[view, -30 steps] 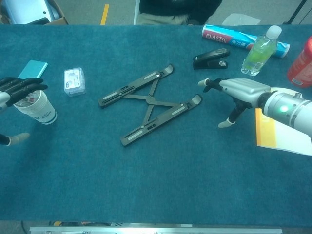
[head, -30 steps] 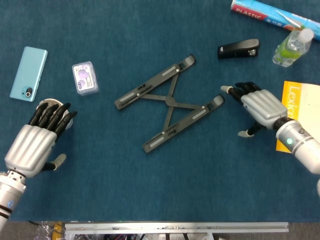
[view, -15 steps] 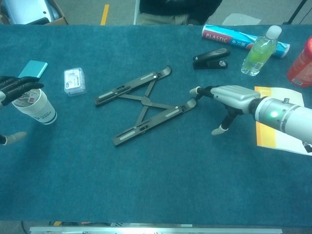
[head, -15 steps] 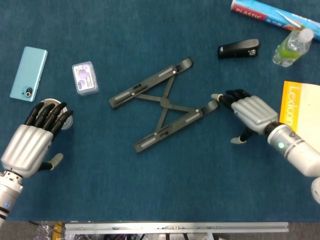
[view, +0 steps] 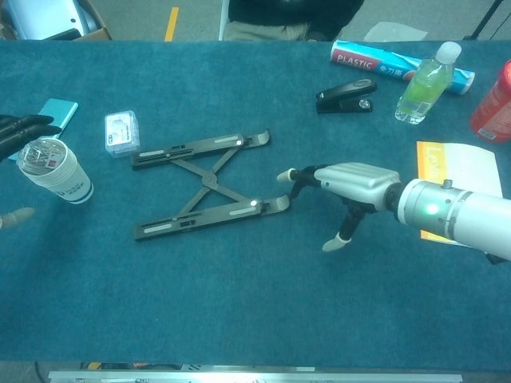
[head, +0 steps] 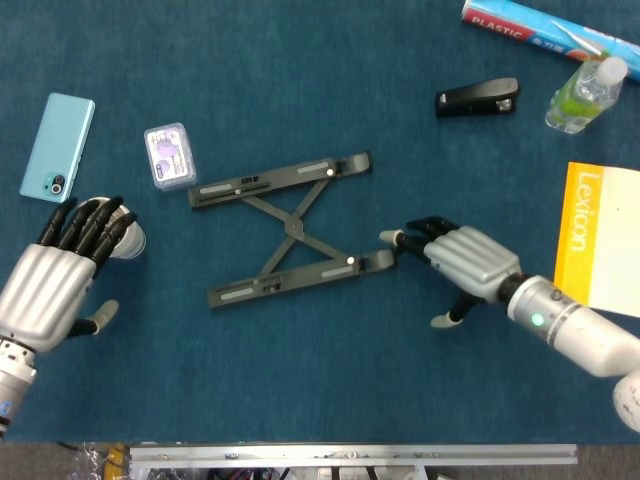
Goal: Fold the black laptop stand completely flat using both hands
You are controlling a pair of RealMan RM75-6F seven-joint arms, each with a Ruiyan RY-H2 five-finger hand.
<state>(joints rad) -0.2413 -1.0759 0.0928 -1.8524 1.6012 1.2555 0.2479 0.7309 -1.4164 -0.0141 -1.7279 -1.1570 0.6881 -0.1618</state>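
The black laptop stand (head: 285, 228) (view: 204, 183) lies spread in an X on the blue table, its two bars running left to right. My right hand (head: 462, 262) (view: 345, 182) lies palm down just right of it, fingers spread and fingertips (head: 392, 239) touching the hooked right end of the near bar. It holds nothing. My left hand (head: 55, 285) hovers far left of the stand, fingers apart and empty, over a white paper cup (view: 57, 171). In the chest view only the left hand's dark fingertips (view: 22, 128) show at the left edge.
A teal phone (head: 57, 147) and a small clear box (head: 169, 157) lie at the back left. A black stapler (head: 477, 98), a green-liquid bottle (head: 586, 92) and a plastic-wrap box (head: 545, 31) sit at the back right. A yellow Lexicon book (head: 600, 238) lies right of my right hand.
My right hand has pushed the stand leftward and turned it, so its bars now lie nearly level. The hand followed to the left. My left hand drew back slightly to the left.
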